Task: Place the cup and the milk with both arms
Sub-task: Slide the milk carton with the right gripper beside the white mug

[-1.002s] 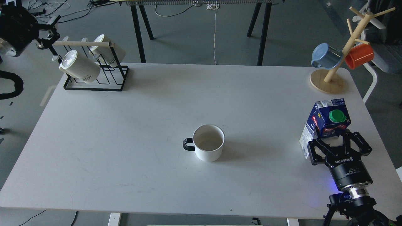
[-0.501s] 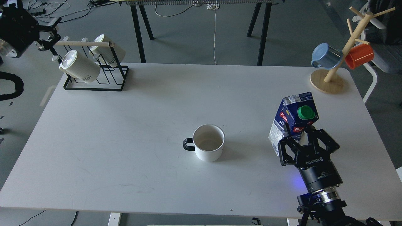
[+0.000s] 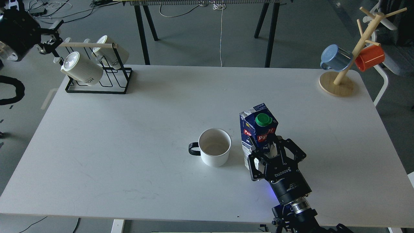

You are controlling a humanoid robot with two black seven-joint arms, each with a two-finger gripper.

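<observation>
The cup [image 3: 215, 147], a smooth white mug with a black handle pointing left, stands upright at the table's middle front. The milk [image 3: 258, 127], a dark blue and white carton with a green cap, stands upright just right of the cup with a small gap between them. My right gripper [image 3: 266, 148] comes in from the bottom right and is shut on the carton's lower near side. I cannot tell whether the carton's base rests on the table. My left gripper [image 3: 48, 35] is far off at the top left, beside the mug rack, dark and small.
A black wire rack [image 3: 98, 81] with two ribbed cream mugs stands at the back left corner. A wooden mug tree [image 3: 338, 82] with a blue and an orange mug stands at the back right corner. The white table [image 3: 129, 136] spreads between them.
My right gripper has carried the milk carton leftward from the table's right edge to just beside the cup, and the carton now stands upright. The cup has not moved.
</observation>
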